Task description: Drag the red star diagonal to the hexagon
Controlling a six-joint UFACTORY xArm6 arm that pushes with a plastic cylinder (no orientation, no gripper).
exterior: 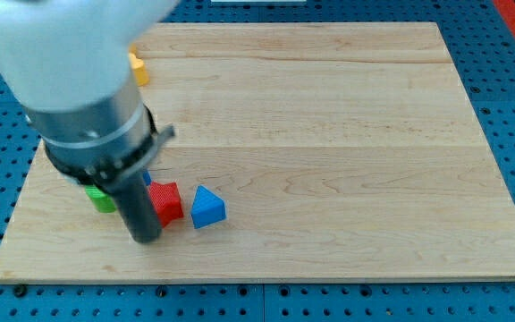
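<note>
Nearest the view's bottom, my tip [144,238], the lower end of the dark rod, meets the pale wooden bench [347,152] at its left part. The red plastic block [165,201], its star outline only partly discernible, lies just beside the rod on the view's right, touching or nearly touching it. Right of that block, close by, sits the blue triangular block [207,207]. Left of the rod, a green block [102,199] shows partly, shape unclear. Farther up, a yellow block [137,68] peeks from behind the arm's grey housing [88,107]. The arm carries no gripper; only the rod.
</note>
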